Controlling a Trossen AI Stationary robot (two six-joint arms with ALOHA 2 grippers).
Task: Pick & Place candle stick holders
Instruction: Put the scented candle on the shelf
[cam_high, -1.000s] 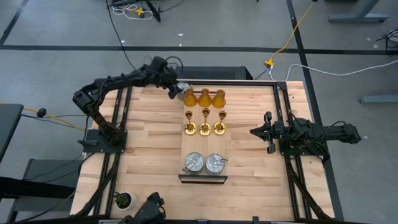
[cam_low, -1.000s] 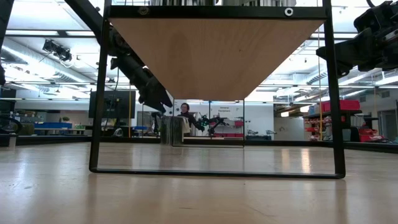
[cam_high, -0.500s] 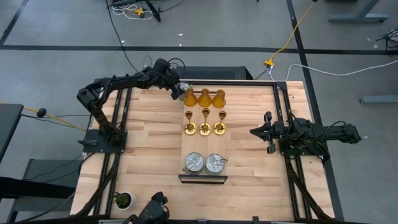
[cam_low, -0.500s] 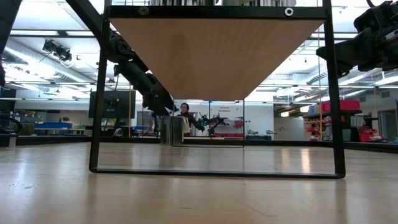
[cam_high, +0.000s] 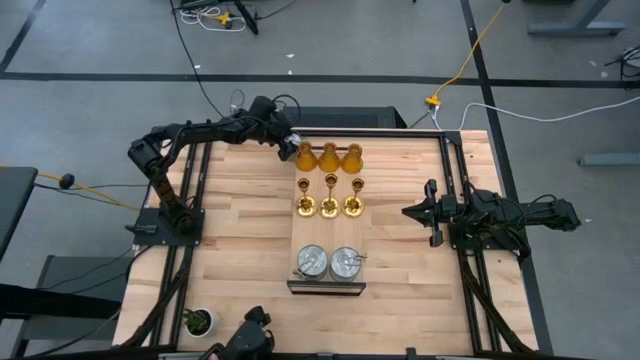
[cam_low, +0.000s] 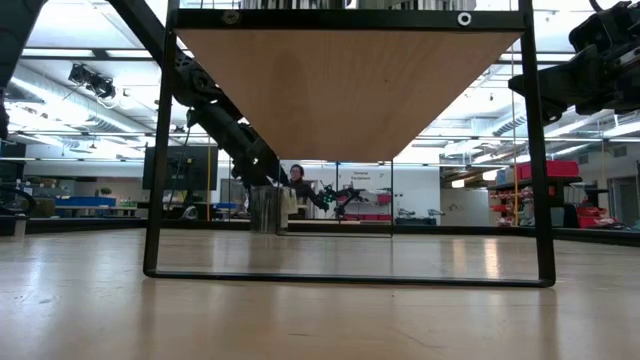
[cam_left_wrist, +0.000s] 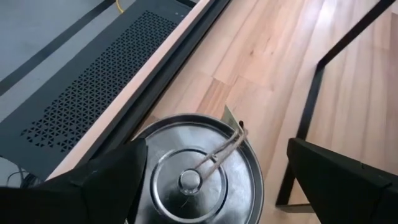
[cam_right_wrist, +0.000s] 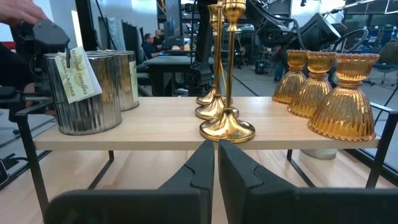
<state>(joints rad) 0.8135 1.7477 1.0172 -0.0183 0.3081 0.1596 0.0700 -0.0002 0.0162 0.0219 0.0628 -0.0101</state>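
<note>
A wooden counter (cam_high: 240, 240) is seen from above, with a low raised shelf (cam_high: 328, 232) on black legs standing at its middle. On the shelf, three rows are laid out. Three amber bell-shaped holders (cam_high: 329, 157) stand at the far end, three thin gold holders (cam_high: 329, 205) on round bases in the middle row, and two silver tins (cam_high: 329, 262) at the near end. One of these tins carries a paper tag, as seen in the right wrist view.

The left arm is stretched to the far edge of the counter, beside the far left corner of the shelf. The left claw (cam_high: 290, 143) is held wide open there, one finger on each side of a third silver tin (cam_left_wrist: 198, 172). In the left wrist view, the tin's round lid with a small knob and a string across it fills the gap between the fingers; no grip on it can be made out. Contact with the fingers cannot be judged. In the low view, this tin (cam_low: 266, 209) is seen resting on the counter.

The right claw (cam_high: 407, 212) is closed and empty, held over the right side of the counter, well apart from the shelf and pointing at it.

A small potted plant (cam_high: 198, 321) sits at the near left corner.
</note>
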